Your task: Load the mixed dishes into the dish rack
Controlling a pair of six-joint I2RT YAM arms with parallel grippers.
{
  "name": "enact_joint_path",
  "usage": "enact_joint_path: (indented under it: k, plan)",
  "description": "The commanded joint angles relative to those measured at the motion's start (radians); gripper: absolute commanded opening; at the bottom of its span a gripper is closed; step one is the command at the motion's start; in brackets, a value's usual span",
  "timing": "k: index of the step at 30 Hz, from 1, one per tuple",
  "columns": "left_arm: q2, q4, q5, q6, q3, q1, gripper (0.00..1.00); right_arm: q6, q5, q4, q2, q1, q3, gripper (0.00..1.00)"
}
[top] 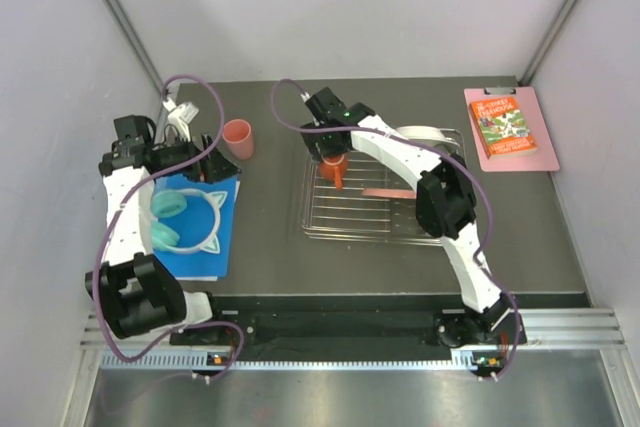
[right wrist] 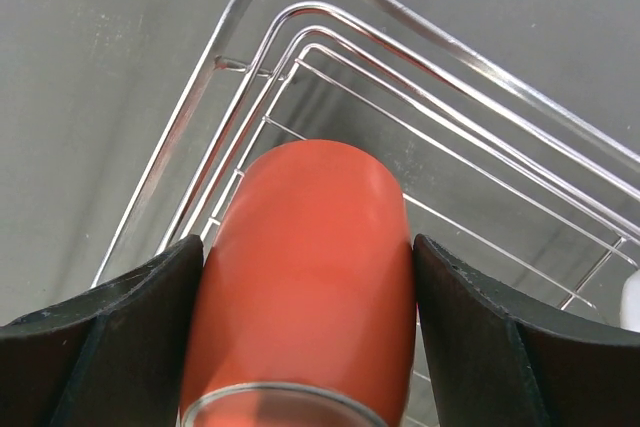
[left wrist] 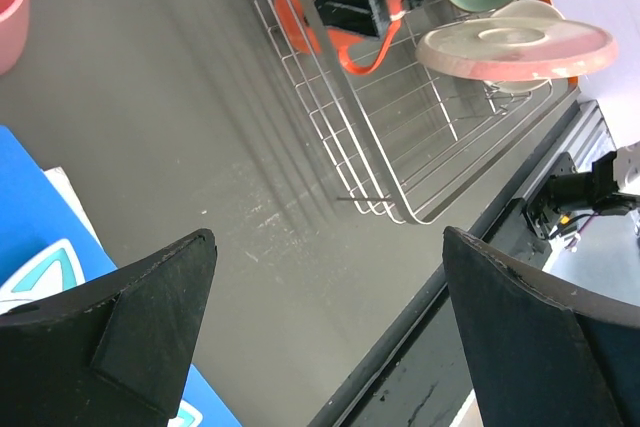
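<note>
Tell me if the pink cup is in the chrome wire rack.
No, the pink cup stands on the dark table, left of the chrome wire rack.

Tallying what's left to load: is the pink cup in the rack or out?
Out. The pink cup stands on the table, left of the dish rack.

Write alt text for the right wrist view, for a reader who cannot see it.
The right end effector grips an orange cup between its two black fingers, over a rounded corner of the chrome dish rack. Grey table shows beyond the rack's wires.
</note>
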Motion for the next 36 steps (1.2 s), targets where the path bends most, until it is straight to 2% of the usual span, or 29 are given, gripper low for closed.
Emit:
enact_joint_path:
  k: [1,2,3,4,15,19,21,23,26,27,30,36]
  plan:
    - [0.014,0.040,0.005,0.024,-0.024,0.003,0.99,-0.010,-0.018,0.069,-0.002,-0.022,0.062,0.65]
    - [0.014,0.056,0.003,0.023,-0.026,0.003,0.99,-0.010,-0.014,0.069,-0.004,-0.022,0.060,0.73]
    - [0.014,0.063,-0.001,0.017,-0.032,0.005,0.99,-0.012,-0.012,0.072,-0.010,-0.022,0.060,0.96]
    - [0.014,0.073,-0.005,0.011,-0.034,0.003,0.99,-0.013,-0.008,0.072,-0.013,-0.022,0.060,1.00]
    - [0.040,0.244,-0.069,-0.109,-0.023,-0.021,0.99,-0.018,0.052,0.063,-0.102,-0.013,0.054,1.00]
    - [0.051,0.429,-0.208,-0.143,-0.020,-0.096,0.99,-0.042,0.180,0.060,-0.212,0.015,0.048,1.00]
    - [0.083,0.465,-0.303,-0.149,0.021,-0.150,0.99,-0.062,0.233,0.081,-0.260,0.041,0.036,1.00]
    - [0.144,0.500,-0.427,-0.131,0.058,-0.206,0.99,-0.076,0.323,0.119,-0.350,0.076,-0.013,1.00]
    - [0.230,0.559,-0.549,-0.068,0.126,-0.265,0.99,-0.119,0.357,0.323,-0.523,0.113,-0.180,1.00]
    - [0.273,0.576,-0.633,-0.054,0.150,-0.274,0.99,-0.118,0.351,0.354,-0.565,0.116,-0.248,1.00]
    - [0.359,0.606,-0.728,-0.007,0.213,-0.287,0.99,-0.101,0.307,0.454,-0.752,0.122,-0.381,1.00]
    - [0.480,0.596,-0.802,0.043,0.282,-0.305,0.98,-0.067,0.259,0.563,-0.967,0.127,-0.575,1.00]
